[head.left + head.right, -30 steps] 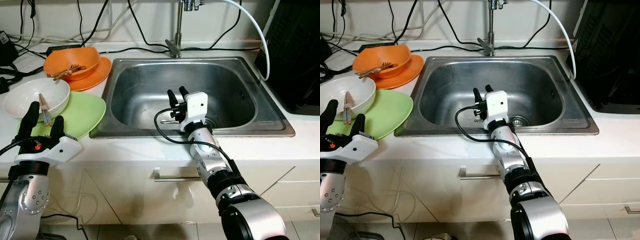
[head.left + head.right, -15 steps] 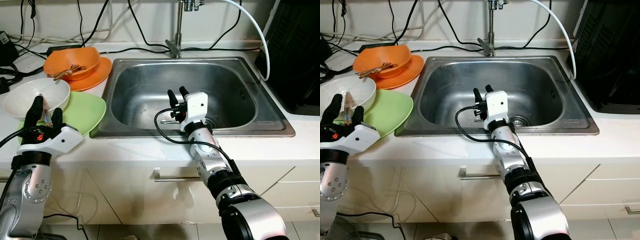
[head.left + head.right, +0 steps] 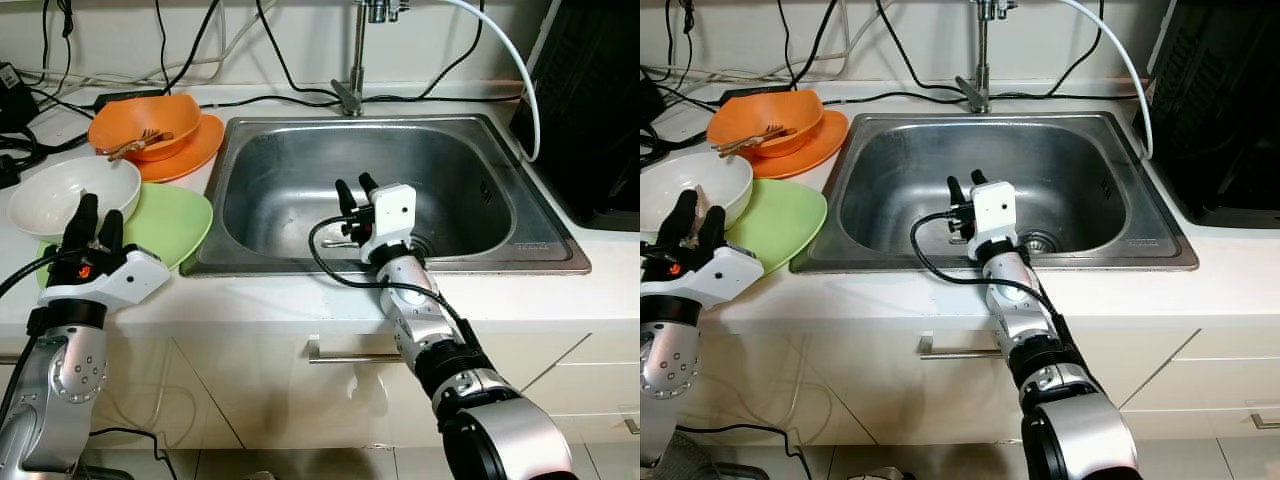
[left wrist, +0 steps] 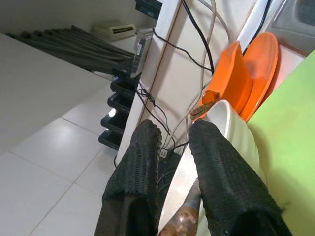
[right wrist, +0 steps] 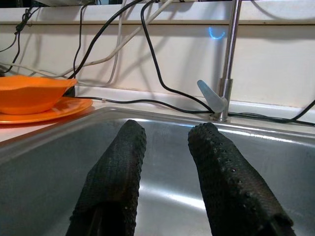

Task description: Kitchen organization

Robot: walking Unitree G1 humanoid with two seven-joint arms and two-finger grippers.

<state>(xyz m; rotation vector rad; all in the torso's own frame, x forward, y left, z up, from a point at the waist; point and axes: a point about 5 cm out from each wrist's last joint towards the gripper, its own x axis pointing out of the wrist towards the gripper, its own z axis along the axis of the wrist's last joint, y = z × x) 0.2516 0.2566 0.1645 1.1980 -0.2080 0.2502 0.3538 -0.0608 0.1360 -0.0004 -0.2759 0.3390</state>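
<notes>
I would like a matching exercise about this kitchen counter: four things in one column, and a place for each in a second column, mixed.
1. white bowl
2. orange bowl
3. right gripper
4. tap

a. over the sink
b. on the green plate
c. behind the sink
d. on the orange plate

Pairs: 1-b, 2-d, 3-a, 4-c

Over the last 1 s the left gripper [image 3: 95, 222] has advanced from the near edge of the green plate [image 3: 170, 218] toward the white bowl [image 3: 60, 190]. Its 2 fingers, spread apart 1 s ago, now stand closer together at the bowl's near rim. In the left wrist view a brown utensil [image 4: 183, 221] lies between the fingers [image 4: 216, 177]; contact cannot be confirmed. The left forearm has also risen and shifted forward.
</notes>
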